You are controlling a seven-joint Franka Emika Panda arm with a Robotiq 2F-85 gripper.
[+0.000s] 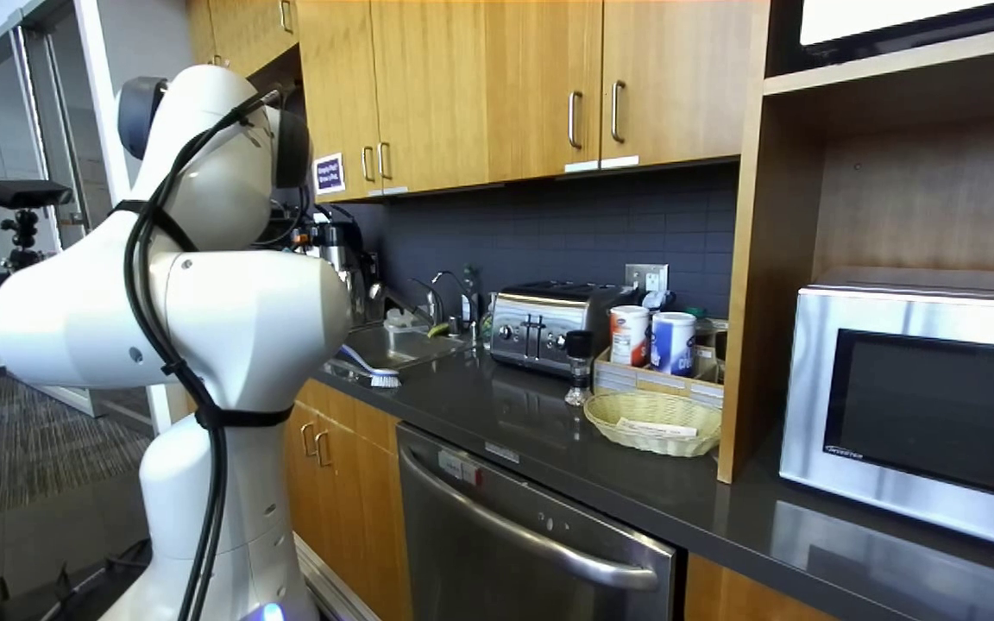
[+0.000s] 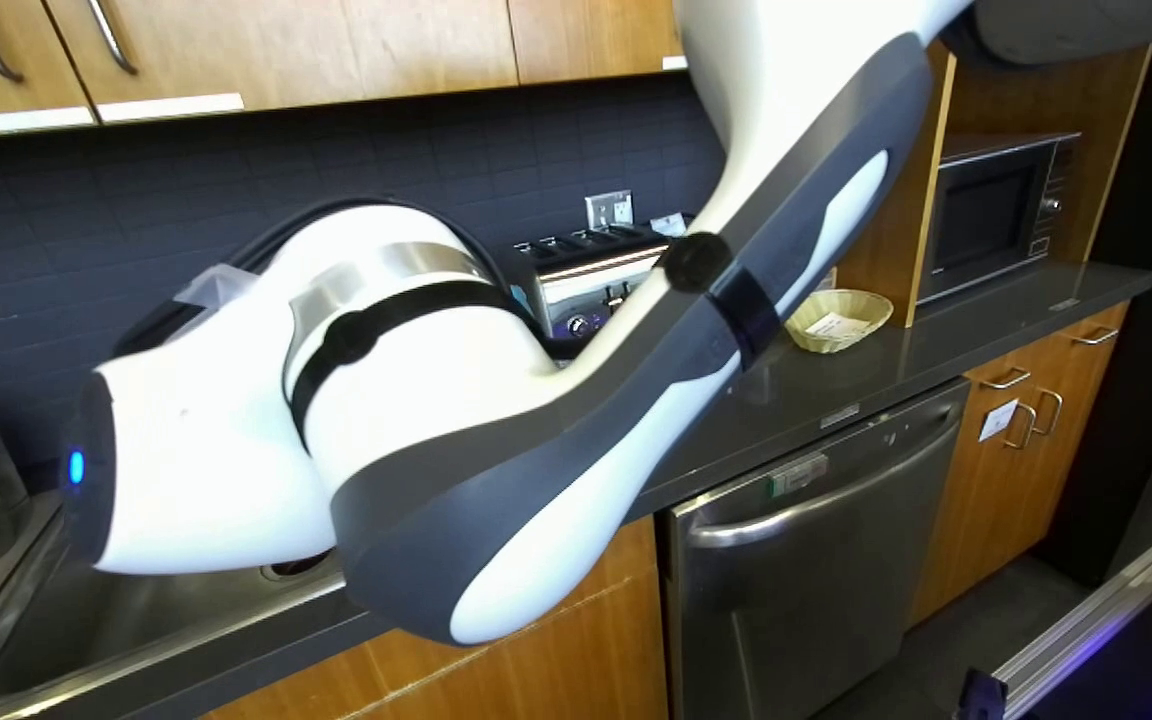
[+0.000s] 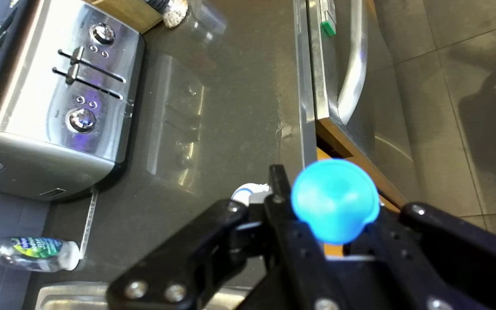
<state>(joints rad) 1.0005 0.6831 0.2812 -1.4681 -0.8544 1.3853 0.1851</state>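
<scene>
Blue and glossy, the round object [image 3: 335, 200] sits right of centre in the wrist view, at the tips of the black hand [image 3: 333, 206]. We see the hand clamped on it, one finger [image 3: 279, 177] at its left edge, the other partly hidden behind its right side. We find the steel toaster [image 3: 71, 97] at upper left and a soap bottle [image 3: 30, 254] at lower left, both on the grey surface [image 3: 239, 99], well apart from the hand, and a curved steel handle [image 3: 354, 69] at upper right.
</scene>
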